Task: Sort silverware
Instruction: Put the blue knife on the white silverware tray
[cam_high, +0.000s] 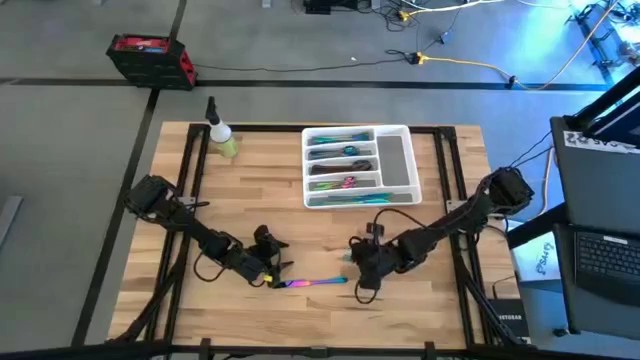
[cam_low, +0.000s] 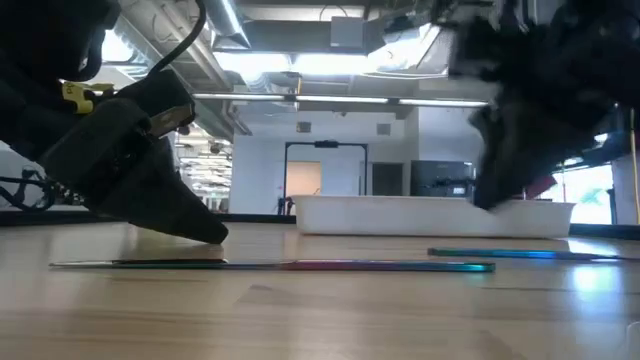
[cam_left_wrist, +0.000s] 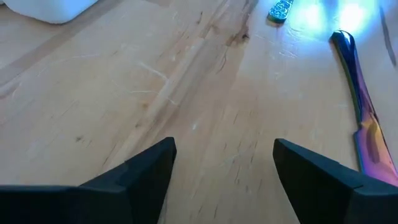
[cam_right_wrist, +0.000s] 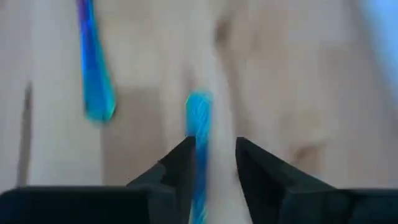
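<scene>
Left gripper (cam_left_wrist: 224, 171) agape beside knife (cam_high: 315, 283) near front edge; right gripper (cam_right_wrist: 214, 165) open over blue utensil (cam_right_wrist: 199, 124); bare wood between.

2 arms (cam_high: 190, 225), 1 tray (cam_high: 398, 160), 1 spray bottle (cam_high: 220, 133), 2 loose utensils (cam_high: 315, 283)

Rainbow knife (cam_high: 318, 283) flashing purple, pink and teal on pale striped wood table (cam_high: 260, 200); white tray (cam_high: 396, 160), yellowish bottle (cam_high: 222, 138)

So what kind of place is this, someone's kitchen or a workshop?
Probably a robotics lab or workshop, not a kitchen. The wooden table stands on a bare grey floor with loose cables and a laptop beside it, and the low view shows a big open hall with exposed ceiling ducts.
</scene>
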